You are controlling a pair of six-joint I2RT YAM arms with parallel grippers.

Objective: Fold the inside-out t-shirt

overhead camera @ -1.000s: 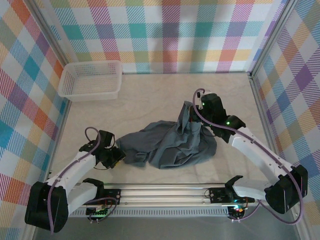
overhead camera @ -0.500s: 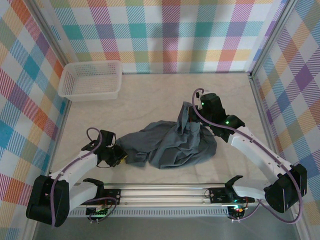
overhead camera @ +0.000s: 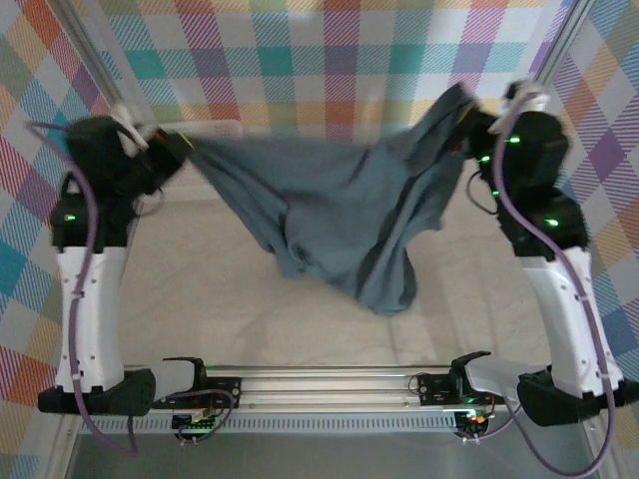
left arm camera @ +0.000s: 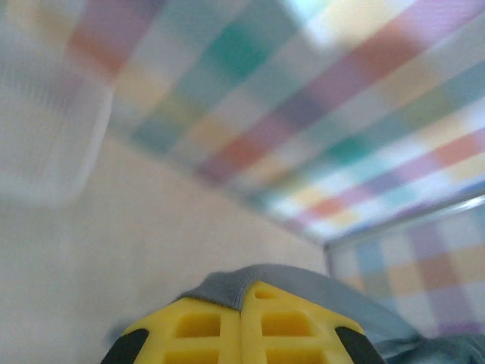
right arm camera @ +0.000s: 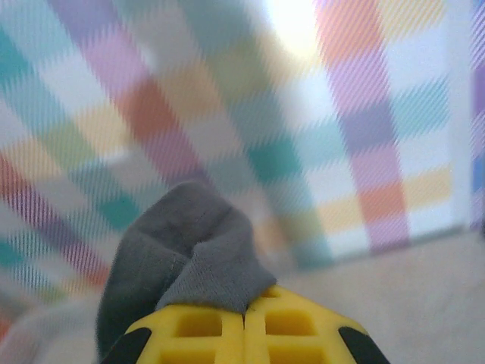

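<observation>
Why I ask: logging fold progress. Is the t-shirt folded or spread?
Spread, not folded: the t-shirt hangs stretched between the left end effector and right end effector, middle sagging.

In the top view both arms are smeared with blur. The left tool (overhead camera: 178, 150) has its fingertips closed on a thin edge of the inside-out t-shirt (overhead camera: 329, 210). The right tool (overhead camera: 477, 120) is likewise closed on the cloth. The hanging cloth hides the middle of the tabletop (overhead camera: 200, 299) toward its far edge.

In the left wrist view the yellow fingers (left arm camera: 204, 330) are cut off by the bottom edge. The white mesh basket (left arm camera: 42, 144) at the far left corner is a soft blur, its mesh unreadable, and it runs off the left edge.

In the right wrist view the right tool's yellow fingers (right arm camera: 292, 330) are cut off the same way, and the cloth runs out below.
</observation>
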